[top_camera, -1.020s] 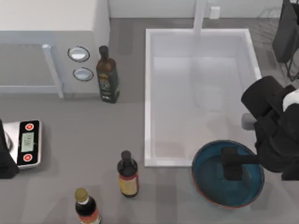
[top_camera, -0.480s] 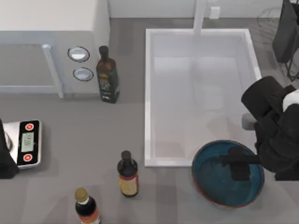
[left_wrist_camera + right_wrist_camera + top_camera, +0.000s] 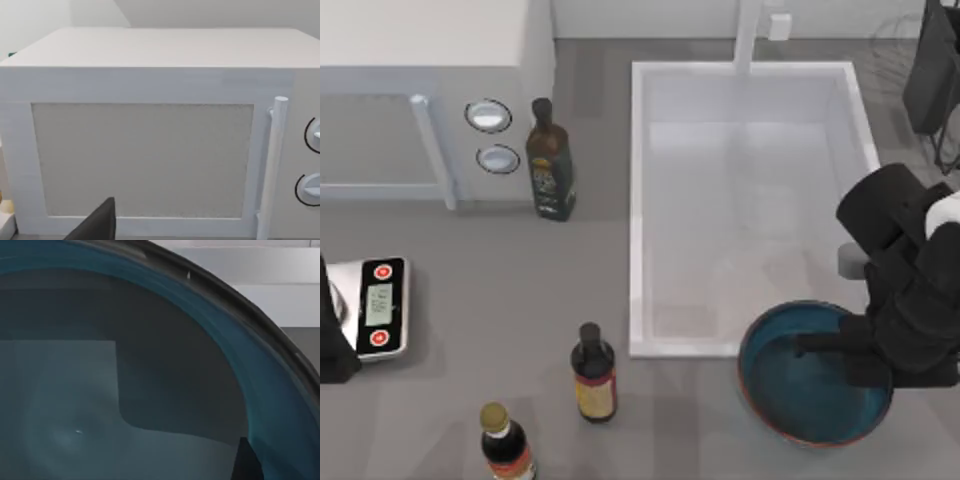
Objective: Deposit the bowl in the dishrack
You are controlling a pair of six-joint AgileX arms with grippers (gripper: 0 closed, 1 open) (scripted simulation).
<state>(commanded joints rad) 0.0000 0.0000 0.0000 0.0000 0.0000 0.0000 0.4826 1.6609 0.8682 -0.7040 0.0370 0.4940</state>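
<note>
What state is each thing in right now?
bowl: upright on the counter below the sink, not in the dishrack.
right gripper: at the bowl's right rim.
left gripper: parked at the table's left edge.
microwave: door closed.
three bottles: upright, capped.

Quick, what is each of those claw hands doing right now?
Left gripper: parked at the table's left edge; cannot be told.
Right gripper: over the right side of the bowl; whether it grips the rim cannot be told.
</note>
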